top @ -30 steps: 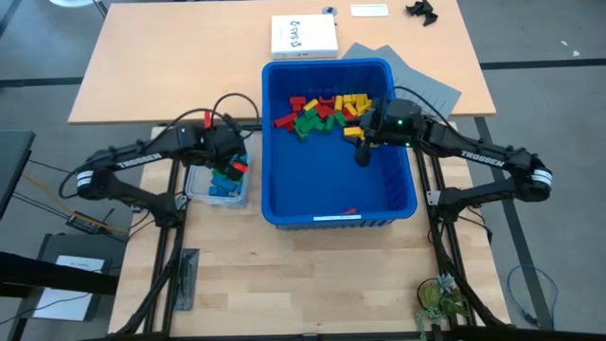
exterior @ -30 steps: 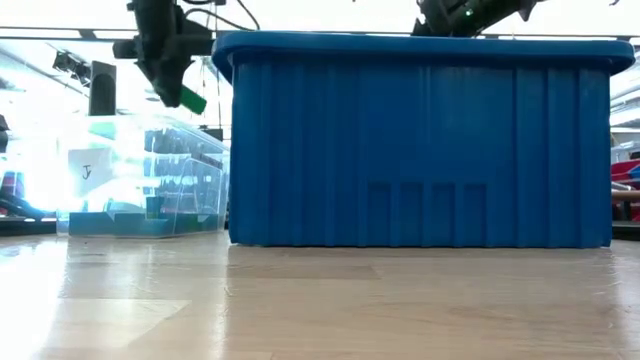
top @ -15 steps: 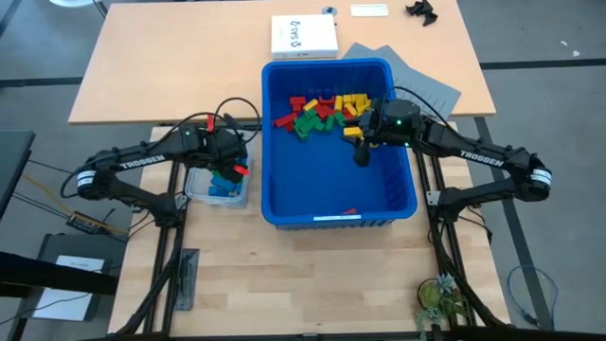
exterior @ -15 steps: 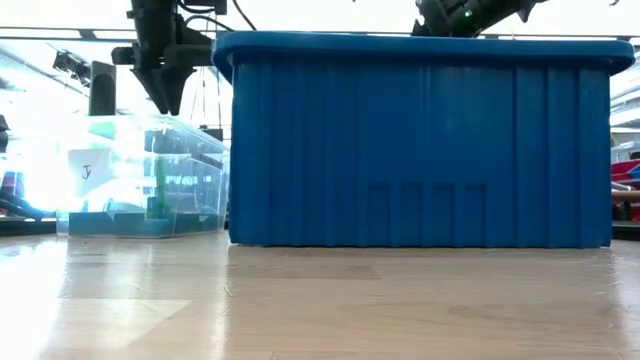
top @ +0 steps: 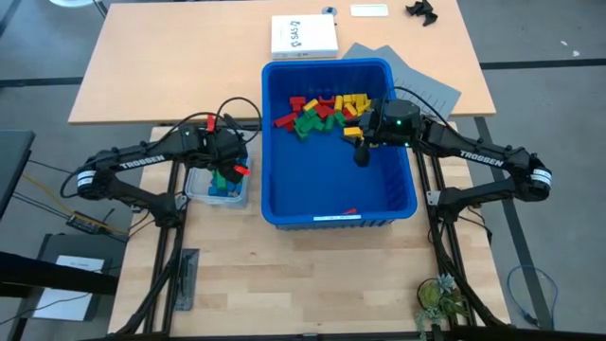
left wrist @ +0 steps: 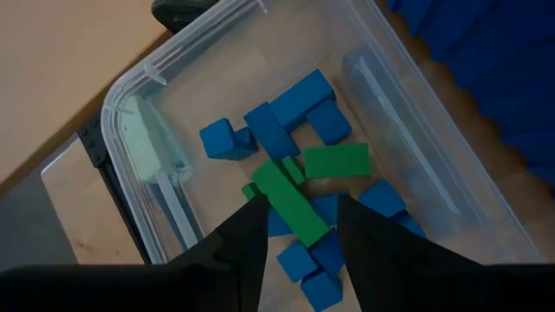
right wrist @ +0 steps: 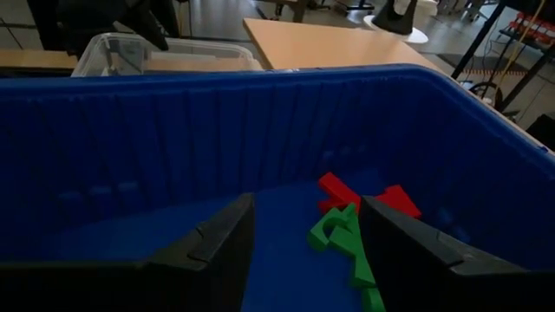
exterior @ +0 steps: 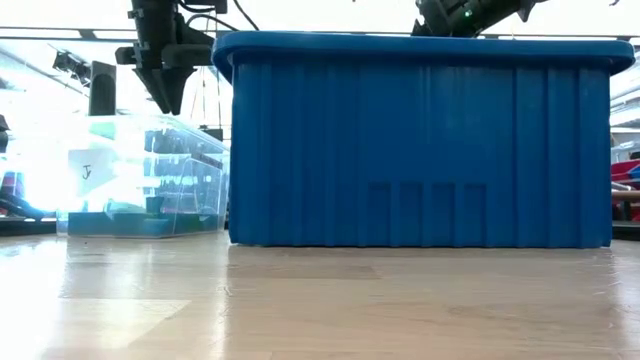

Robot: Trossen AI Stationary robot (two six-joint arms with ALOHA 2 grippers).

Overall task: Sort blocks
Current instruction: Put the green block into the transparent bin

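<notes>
My left gripper hangs open above the small clear tub and points down into it; nothing is between its fingers. In the tub lie several blue blocks and a few green blocks, a long green one lying on top of others. My right gripper stands open inside the large blue bin, near its right wall, holding nothing. A heap of red, yellow and green blocks rests on the bin's floor at its far end; green and red ones lie just beyond the right fingers.
The blue bin's tall wall stands right beside the clear tub. One red block lies alone near the bin's near wall. A white box and grey sheets lie on the far table.
My left gripper has opened above the clear tub and let go of a green block, which has dropped into the tub among the blue ones. The gripper has kept its place. My right arm has kept still.
</notes>
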